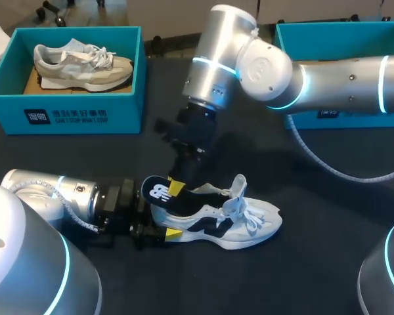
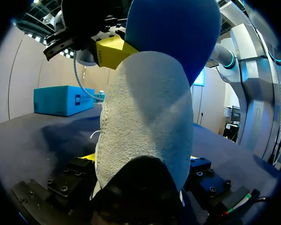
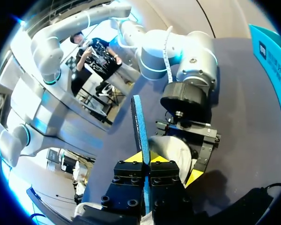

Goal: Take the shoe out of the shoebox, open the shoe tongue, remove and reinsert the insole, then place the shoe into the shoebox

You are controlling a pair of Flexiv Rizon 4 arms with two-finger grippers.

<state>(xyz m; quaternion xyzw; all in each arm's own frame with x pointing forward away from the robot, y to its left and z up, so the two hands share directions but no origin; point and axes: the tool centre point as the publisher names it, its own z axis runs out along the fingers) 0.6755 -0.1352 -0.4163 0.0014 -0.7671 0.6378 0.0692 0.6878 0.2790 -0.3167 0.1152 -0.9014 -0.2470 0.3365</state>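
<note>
A white shoe (image 1: 240,223) with a black side mark lies on its sole on the dark table, toe pointing right. My left gripper (image 1: 165,218) comes in low from the left, jaws wide, one yellow tip on each side of the heel (image 2: 145,126), so it is shut on the shoe. From above, my right gripper (image 1: 176,188) is shut on the dark blue insole (image 1: 157,191), which sticks up out of the heel opening. In the right wrist view the insole (image 3: 139,122) stands edge-on between its pressed-together fingers, with the white heel (image 3: 171,147) just beyond.
A teal shoebox (image 1: 72,98) at the back left holds a beige shoe (image 1: 79,62). A second teal box (image 1: 335,27) stands at the back right behind my right arm. A grey cable (image 1: 328,164) loops over the table on the right.
</note>
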